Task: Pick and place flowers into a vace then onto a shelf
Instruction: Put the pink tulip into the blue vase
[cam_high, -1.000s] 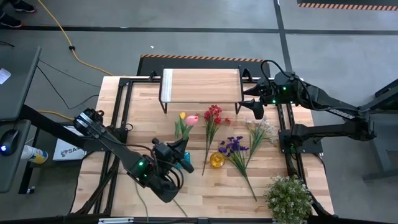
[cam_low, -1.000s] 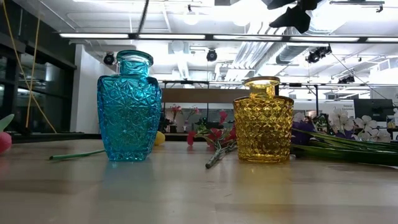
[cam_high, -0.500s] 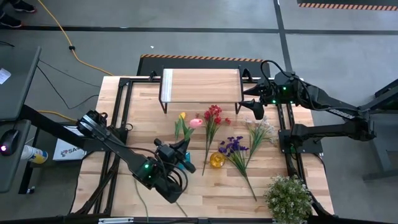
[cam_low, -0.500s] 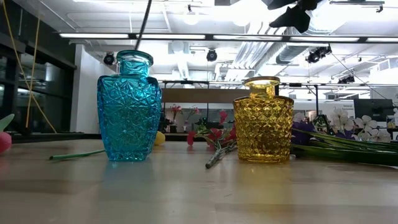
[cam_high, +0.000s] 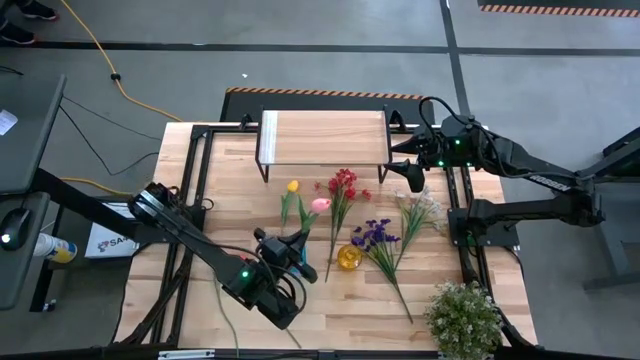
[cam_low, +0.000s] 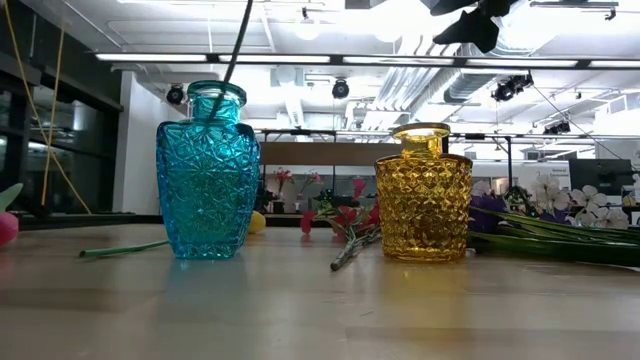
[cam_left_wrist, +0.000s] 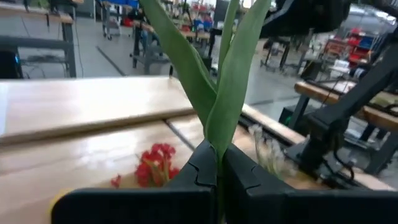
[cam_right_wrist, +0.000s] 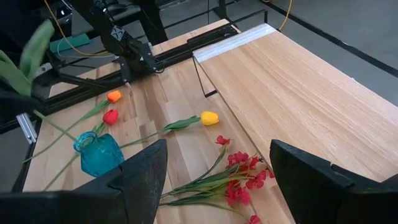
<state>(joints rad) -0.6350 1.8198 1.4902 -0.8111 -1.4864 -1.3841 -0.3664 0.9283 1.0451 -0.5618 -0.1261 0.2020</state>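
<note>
My left gripper (cam_high: 291, 249) is shut on a pink tulip (cam_high: 320, 205) above the blue glass vase (cam_low: 208, 170), near the table's middle. The tulip's stem end (cam_low: 230, 70) slants down to the vase's mouth. A yellow glass vase (cam_high: 348, 257) stands to the right of it. A yellow tulip (cam_high: 292, 186), a red spray (cam_high: 343, 183), a purple spray (cam_high: 375, 235) and a white spray (cam_high: 420, 210) lie on the table. The wooden shelf (cam_high: 322, 137) stands at the far edge. My right gripper (cam_high: 410, 172) is open beside the shelf's right end. My left gripper pinches the tulip's green stem (cam_left_wrist: 218, 163) between its two fingers, just below the leaves (cam_left_wrist: 230, 74). The fingers lie roughly level, across the stem. The tulip is lifted clear of the table and tilted, head toward the far right, its lower end (cam_low: 226, 88) at the blue vase's mouth.
An orange tulip (cam_right_wrist: 114, 96) and a red tulip (cam_right_wrist: 110, 116) lie near the blue vase (cam_right_wrist: 99, 154). A bushy potted plant (cam_high: 465, 320) stands at the near right corner. Black frame rails (cam_high: 195, 180) run along both sides of the table.
My left gripper has shifted a little toward the table's right and near edges with the pink tulip. The flower head has come nearer with it. The stem's lower end has come down, still slanted, to the blue vase's mouth.
</note>
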